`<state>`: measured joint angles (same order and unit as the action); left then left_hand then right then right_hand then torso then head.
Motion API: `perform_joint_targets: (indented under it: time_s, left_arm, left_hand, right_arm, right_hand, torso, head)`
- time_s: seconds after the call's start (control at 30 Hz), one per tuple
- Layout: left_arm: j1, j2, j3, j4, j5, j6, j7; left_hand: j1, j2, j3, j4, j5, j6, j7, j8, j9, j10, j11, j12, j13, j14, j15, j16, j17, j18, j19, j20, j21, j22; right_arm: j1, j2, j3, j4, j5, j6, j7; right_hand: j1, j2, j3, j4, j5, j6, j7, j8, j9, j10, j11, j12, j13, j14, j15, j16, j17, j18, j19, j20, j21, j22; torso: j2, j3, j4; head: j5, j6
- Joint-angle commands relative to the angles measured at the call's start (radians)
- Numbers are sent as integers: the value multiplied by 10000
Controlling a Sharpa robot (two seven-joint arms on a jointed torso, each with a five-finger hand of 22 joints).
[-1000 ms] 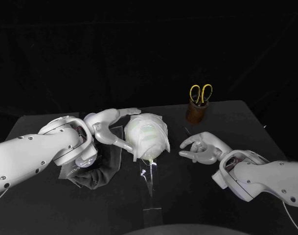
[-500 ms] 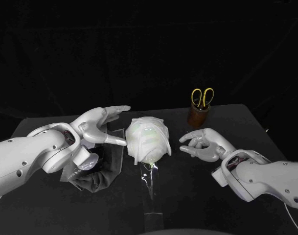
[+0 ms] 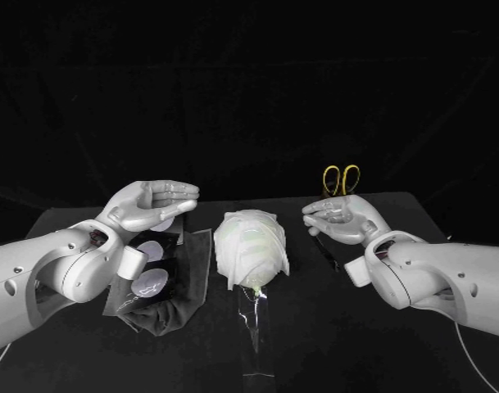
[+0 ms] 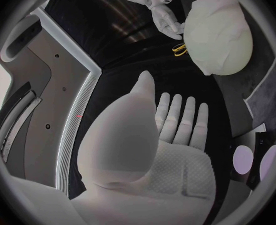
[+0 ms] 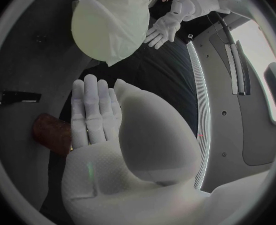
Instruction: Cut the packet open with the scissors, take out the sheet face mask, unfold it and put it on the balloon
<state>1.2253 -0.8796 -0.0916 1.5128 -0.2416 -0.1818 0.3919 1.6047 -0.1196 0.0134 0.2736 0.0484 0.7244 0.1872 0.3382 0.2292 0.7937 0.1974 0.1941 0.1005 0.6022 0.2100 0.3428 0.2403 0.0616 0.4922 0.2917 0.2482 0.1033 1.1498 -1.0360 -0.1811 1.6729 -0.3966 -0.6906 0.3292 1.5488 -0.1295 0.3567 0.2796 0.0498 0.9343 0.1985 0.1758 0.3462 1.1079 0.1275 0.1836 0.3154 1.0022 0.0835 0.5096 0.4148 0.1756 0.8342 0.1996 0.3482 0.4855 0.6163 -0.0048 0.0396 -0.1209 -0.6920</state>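
The pale balloon (image 3: 251,246) stands mid-table on a clear stand (image 3: 253,327), with the white sheet mask draped over it; it also shows as the balloon (image 4: 219,32) and the balloon (image 5: 109,22). My left hand (image 3: 149,205) is raised to the balloon's left, apart from it and holding nothing; its fingers (image 4: 182,117) lie straight. My right hand (image 3: 342,219) is raised to the balloon's right, just in front of the scissors, also holding nothing, fingers (image 5: 94,110) straight. The yellow-handled scissors (image 3: 339,178) stand in a brown holder (image 5: 50,132). The cut packet (image 3: 155,278) lies under my left forearm.
The dark packet with white round patches (image 4: 263,152) covers the table's left part. The brown holder stands at the back right, mostly hidden behind my right hand in the head view. A small dark strip (image 5: 6,96) lies on the table near the holder.
My left hand has let go of the mask on the balloon and risen to the left. My right hand has moved back toward the scissors holder. The balloon stays put.
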Motion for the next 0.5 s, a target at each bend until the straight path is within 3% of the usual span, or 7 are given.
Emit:
perform_joint_targets:
  time_s: [0.03,0.2,0.3,0.33,0.37,0.4,0.5]
  left_arm:
    - [-13,73,11,-12,2138,-578,1069]
    - [-33,386,13,-301,2893,-1203,1514]
    - [-42,655,16,-548,3110,-1488,1674]
    - [-43,699,16,-587,3133,-1530,1693]
    - [-46,812,18,-683,3181,-1630,1741]
    - [-48,921,19,-772,3218,-1718,1785]
    - [-52,1118,21,-920,3267,-1896,1886]
  left_hand:
    - [70,172,86,118,2,232,32,27,14,613,129,-9,-85,805,-182,206,65,361,796,-9,322,95]
    - [-53,130,-5,162,-4,212,96,-79,-35,677,53,-275,-263,710,-169,-99,-87,375,830,-6,228,11]
    - [-329,-130,-102,196,-7,-253,228,-377,-165,18,-28,-781,-393,-719,57,-1018,-605,124,-617,5,-566,-339]
    - [-329,-130,-102,196,-7,-253,228,-377,-165,18,-28,-781,-393,-719,57,-1018,-605,124,-617,5,-566,-339]
    - [-574,-350,-99,221,4,-1219,280,-853,-430,-1118,-70,-1208,-464,-1668,300,-1562,-920,-39,-1938,38,-1220,-600]
    - [-681,-441,-95,234,12,-1481,288,-981,-501,-1435,-90,-1331,-476,-2002,397,-1753,-1033,-47,-2312,54,-1405,-667]
    - [-778,-551,-137,240,10,-1685,321,-1082,-556,-1696,-100,-1415,-487,-2160,448,-1863,-1096,-53,-2520,57,-1513,-695]
  right_arm:
    - [250,325,61,-383,978,1007,973]
    - [555,918,117,-1064,1132,1454,1152]
    - [634,1300,158,-1454,1305,1731,1218]
    - [642,1357,163,-1511,1325,1771,1225]
    - [658,1495,173,-1646,1368,1869,1240]
    - [671,1626,181,-1772,1401,1962,1252]
    - [690,1882,194,-2019,1450,2112,1279]
  right_hand:
    - [-216,9,127,-10,32,-51,55,-98,-33,-25,111,-279,-467,-36,137,-570,-264,49,-40,149,-310,-252]
    - [-681,-3,117,36,15,-224,173,-309,-146,-250,303,-735,-1207,-483,412,-1531,-702,38,-295,402,-935,-758]
    - [-812,5,54,2,16,-283,207,-382,-199,-404,377,-925,-1468,-659,497,-1874,-890,62,-268,489,-1139,-967]
    - [-859,17,25,-13,24,-305,219,-408,-220,-483,411,-1007,-1562,-715,529,-1991,-957,64,-269,521,-1220,-1047]
    - [-940,43,-25,-12,11,-357,246,-452,-252,-624,459,-1125,-1678,-878,596,-2176,-1060,55,-308,568,-1339,-1155]
    - [-1012,69,-83,-20,12,-392,283,-487,-281,-712,493,-1186,-1782,-937,639,-2305,-1144,57,-331,610,-1453,-1264]
    - [-1162,141,-241,-53,0,-422,302,-538,-342,-845,552,-1185,-2014,-972,684,-2555,-1334,91,-244,664,-1650,-1502]
  torso:
    - [-98,-84,-22]
    - [-146,-108,-51]
    - [-178,-122,-53]
    - [-183,-124,-53]
    - [-188,-125,-52]
    - [-196,-122,-44]
    - [-198,-107,-33]
  head:
    - [66,210]
    - [154,512]
    - [195,593]
    - [210,599]
    - [238,607]
    - [250,592]
    - [244,594]
